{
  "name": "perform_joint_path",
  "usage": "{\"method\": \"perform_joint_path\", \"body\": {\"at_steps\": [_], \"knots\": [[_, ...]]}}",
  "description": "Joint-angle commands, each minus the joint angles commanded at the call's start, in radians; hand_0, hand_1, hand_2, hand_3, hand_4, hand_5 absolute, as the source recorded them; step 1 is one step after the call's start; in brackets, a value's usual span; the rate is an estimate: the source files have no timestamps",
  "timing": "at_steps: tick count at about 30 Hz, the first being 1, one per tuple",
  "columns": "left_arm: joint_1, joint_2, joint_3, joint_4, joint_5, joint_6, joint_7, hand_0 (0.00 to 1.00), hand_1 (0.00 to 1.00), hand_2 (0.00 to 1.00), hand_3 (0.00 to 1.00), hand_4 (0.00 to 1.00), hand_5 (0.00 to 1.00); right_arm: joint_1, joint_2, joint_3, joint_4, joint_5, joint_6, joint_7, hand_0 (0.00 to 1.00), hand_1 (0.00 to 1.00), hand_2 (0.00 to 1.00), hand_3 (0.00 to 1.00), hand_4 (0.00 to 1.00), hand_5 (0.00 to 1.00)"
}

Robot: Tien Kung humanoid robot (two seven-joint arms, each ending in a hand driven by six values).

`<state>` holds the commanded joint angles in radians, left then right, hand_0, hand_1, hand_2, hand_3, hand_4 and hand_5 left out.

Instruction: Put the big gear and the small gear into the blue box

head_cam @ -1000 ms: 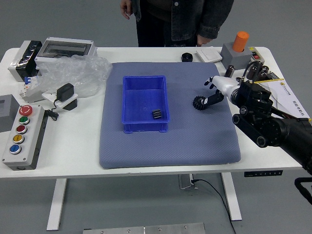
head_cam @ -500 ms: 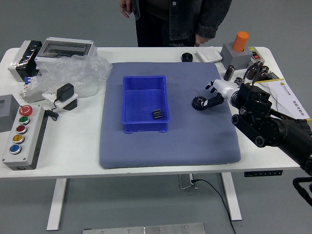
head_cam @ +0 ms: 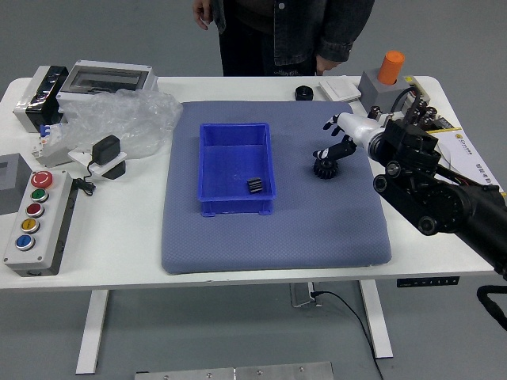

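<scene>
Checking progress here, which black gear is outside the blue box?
The gear on the mat, at the right hand; the other one lies inside the box.

Moved my right hand (head_cam: 363,131) left; thumb (head_cam: 336,150) now sits at the black gear's (head_cam: 325,169) far edge, was on its right.

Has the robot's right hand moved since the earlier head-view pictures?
Yes. Judged against the blue box, the right hand has shifted slightly leftward and upward in the picture, bringing its fingers nearer the box's right side.
</scene>
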<state>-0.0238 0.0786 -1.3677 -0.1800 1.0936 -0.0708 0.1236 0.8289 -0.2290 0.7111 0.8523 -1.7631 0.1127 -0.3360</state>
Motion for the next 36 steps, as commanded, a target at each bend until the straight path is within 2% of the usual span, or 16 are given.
{"method": "perform_joint_path", "body": {"at_steps": [16, 36], "knots": [[-0.003, -0.003, 0.005, 0.0, 0.0, 0.0, 0.002, 0.733, 0.682, 0.723, 0.72, 0.452, 0.013, -0.019, 0.03, -0.017, -0.063, -0.011, -0.036, 0.042, 0.706, 0.647, 0.761, 0.828, 0.796, 0.355], [-0.004, -0.003, 0.01, 0.0, 0.0, 0.0, 0.003, 0.733, 0.682, 0.723, 0.72, 0.452, 0.012, -0.044, 0.037, -0.05, -0.099, -0.06, -0.077, 0.073, 0.688, 0.618, 0.732, 0.797, 0.79, 0.361]]}}
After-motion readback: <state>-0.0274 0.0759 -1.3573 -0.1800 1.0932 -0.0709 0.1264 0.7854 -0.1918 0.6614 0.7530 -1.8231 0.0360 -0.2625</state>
